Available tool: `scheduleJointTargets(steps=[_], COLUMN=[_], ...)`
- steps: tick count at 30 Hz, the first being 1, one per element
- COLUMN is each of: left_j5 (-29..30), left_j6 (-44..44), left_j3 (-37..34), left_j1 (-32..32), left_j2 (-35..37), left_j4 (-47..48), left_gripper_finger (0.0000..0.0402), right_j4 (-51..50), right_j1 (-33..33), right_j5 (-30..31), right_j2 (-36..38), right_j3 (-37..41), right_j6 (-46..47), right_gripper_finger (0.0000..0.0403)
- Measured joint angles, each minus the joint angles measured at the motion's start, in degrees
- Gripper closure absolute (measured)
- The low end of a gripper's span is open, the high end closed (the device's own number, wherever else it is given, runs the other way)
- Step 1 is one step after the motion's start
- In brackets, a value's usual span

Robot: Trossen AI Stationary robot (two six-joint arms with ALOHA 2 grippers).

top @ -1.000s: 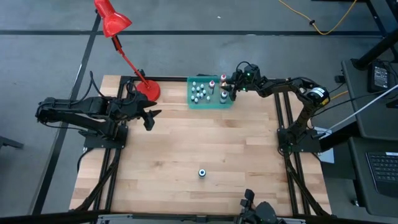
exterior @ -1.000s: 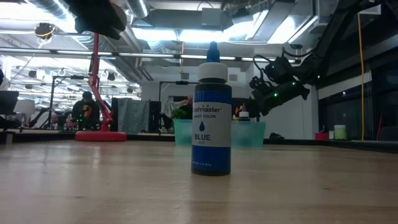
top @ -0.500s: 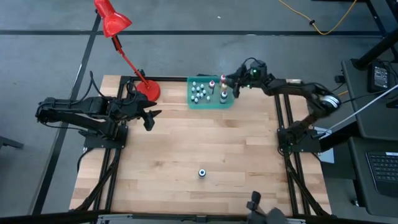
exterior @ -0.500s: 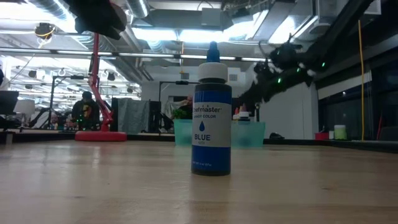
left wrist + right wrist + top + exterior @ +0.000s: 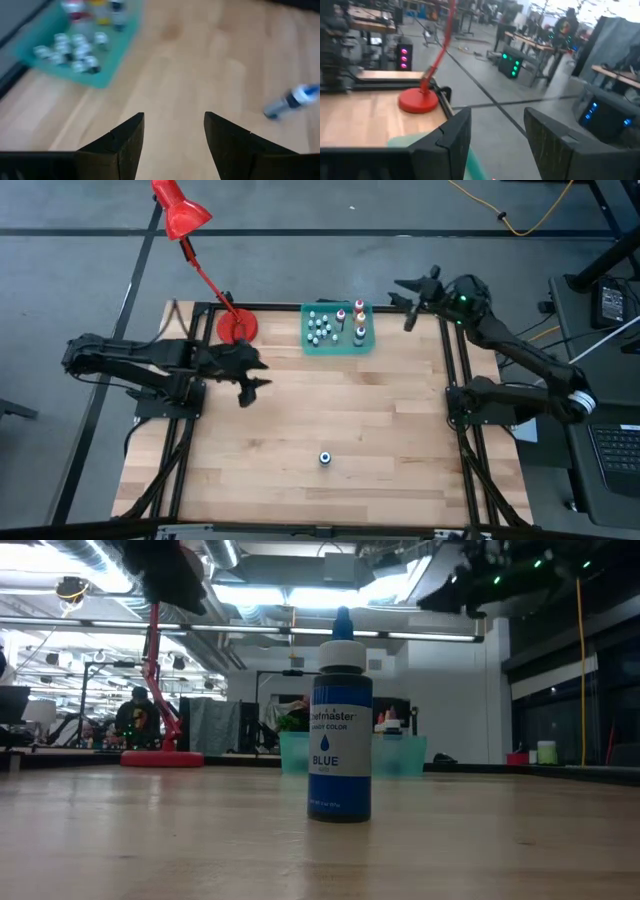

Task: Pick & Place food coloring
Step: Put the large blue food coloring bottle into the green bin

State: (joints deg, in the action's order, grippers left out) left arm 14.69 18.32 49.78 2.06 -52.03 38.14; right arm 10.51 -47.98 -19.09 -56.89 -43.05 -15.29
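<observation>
A blue food coloring bottle (image 5: 325, 458) (image 5: 340, 730) stands upright on its base near the table's front middle; it also shows in the left wrist view (image 5: 291, 100). More food coloring bottles (image 5: 322, 328) stand in the teal tray (image 5: 338, 346) at the far edge: several small whitish ones and a few taller coloured ones (image 5: 359, 318). My left gripper (image 5: 250, 377) (image 5: 174, 132) hovers open over the table's left part, well short of both. My right gripper (image 5: 410, 298) (image 5: 497, 135) is open, raised high by the far right corner, to the right of the tray.
A red desk lamp stands with its base (image 5: 236, 326) at the far left, just left of the tray, its head (image 5: 178, 208) beyond the table. Bare wood lies between the tray and the blue bottle. People and benches show in the room behind.
My right gripper has drawn back from the tray's right end, rising high and going toward the far right corner, and it now points about level. My left gripper has shifted a little toward the table's middle and tipped. The bottles have stayed put.
</observation>
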Motion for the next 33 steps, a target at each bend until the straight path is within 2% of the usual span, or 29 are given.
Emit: scheduleJointTargets(steps=[3,8,16,19,25,31,33], left_j5=[-5.04,-9.79,-22.98,-25.2,-24.77,-16.35,-15.18], left_j6=[-6.52,-14.06,-19.63,-18.97,-13.18,-8.34,-8.02], left_j3=[0.0,0.0,0.0,0.0,0.0,3.08,4.8], left_j1=[0.03,0.03,0.03,0.16,3.86,10.58,11.74], left_j2=[-4.4,-10.31,-14.08,-15.66,-20.58,-28.15,-30.81], left_j4=[-4.65,-9.86,-13.45,-14.95,-18.97,-21.25,-21.38], left_gripper_finger=[0.0199,0.0199,0.0199,0.0199,0.0189,0.0169,0.0162], right_j4=[-2.79,-6.74,-12.51,-13.67,-15.49,-17.6,-17.95], right_j1=[1.98,6.49,18.58,23.19,31.6,37.66,39.1], right_j5=[0.0,0.82,11.44,14.94,16.51,16.55,16.52], right_j2=[4.12,9.05,14.42,15.33,15.29,15.24,15.24], right_j3=[0.0,0.0,0.0,0.0,0.0,0.0,0.0], right_j6=[-0.04,2.99,6.24,7.44,7.53,7.54,7.5], right_gripper_finger=[0.0219,0.0219,0.0219,0.0219,0.0219,0.0219,0.0219])
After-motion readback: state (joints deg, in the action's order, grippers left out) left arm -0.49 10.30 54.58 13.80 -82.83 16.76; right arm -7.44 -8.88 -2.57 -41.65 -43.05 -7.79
